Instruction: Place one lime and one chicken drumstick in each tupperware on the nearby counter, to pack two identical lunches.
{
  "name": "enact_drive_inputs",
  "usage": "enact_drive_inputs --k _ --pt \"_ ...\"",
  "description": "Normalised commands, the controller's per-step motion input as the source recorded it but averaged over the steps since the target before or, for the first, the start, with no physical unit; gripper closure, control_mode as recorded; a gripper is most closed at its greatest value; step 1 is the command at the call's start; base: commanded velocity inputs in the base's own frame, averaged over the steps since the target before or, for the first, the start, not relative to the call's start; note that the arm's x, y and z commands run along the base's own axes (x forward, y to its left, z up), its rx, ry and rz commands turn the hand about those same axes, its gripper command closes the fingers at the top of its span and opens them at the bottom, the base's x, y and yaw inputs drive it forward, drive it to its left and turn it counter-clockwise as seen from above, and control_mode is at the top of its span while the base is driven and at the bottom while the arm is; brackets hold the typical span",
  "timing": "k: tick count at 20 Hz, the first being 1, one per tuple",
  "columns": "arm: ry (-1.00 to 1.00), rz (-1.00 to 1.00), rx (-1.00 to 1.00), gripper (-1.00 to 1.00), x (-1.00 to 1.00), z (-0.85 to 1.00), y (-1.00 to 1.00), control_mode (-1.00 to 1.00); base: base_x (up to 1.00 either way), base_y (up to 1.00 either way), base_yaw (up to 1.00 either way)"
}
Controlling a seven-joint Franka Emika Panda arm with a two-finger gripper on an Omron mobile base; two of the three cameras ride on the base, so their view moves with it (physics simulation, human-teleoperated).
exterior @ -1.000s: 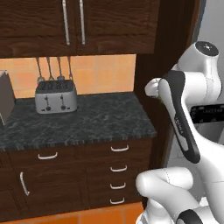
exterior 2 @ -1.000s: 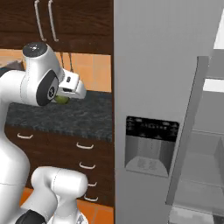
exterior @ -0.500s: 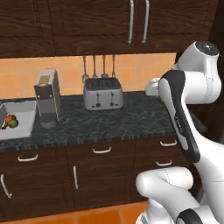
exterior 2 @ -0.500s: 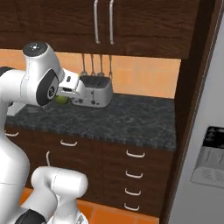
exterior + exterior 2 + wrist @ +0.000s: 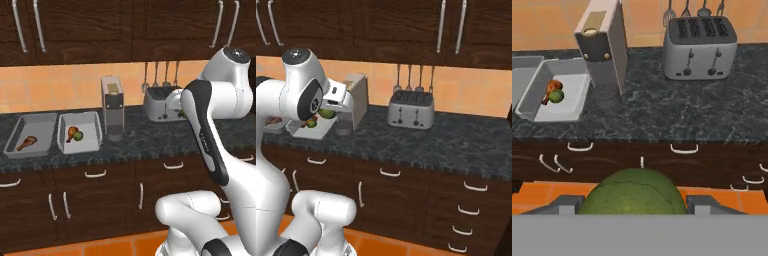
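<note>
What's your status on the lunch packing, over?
Gripper shut on lime. Right tupperware has drumstick and lime; left tupperware drumstick only. Coffee machine stands beside them.

The white arm rises from its base and bends at a high elbow, so the wrist stands in front of the counter (image 5: 150,137), above its front edge. The gripper (image 5: 634,202) points toward the counter, level with the toaster (image 5: 410,109) top. Its two fingers (image 5: 704,204) are closed around a lime (image 5: 633,192), which sits between them.
</note>
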Motion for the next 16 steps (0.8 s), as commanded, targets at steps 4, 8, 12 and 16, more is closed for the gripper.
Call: enact_drive_inputs --k 4,8,12,16 --pt "0.00 0.00 0.00 1.00 0.00 0.00 0.00 1.00 0.25 1.00 0.00" --pt "0.00 0.00 0.00 1.00 0.00 0.00 0.00 1.00 0.39 1.00 0.00" --pt "0.00 0.00 0.00 1.00 0.00 0.00 0.00 1.00 0.56 1.00 0.00" --pt "0.00 0.00 0.00 1.00 0.00 0.00 0.00 1.00 0.88 1.00 -0.03"
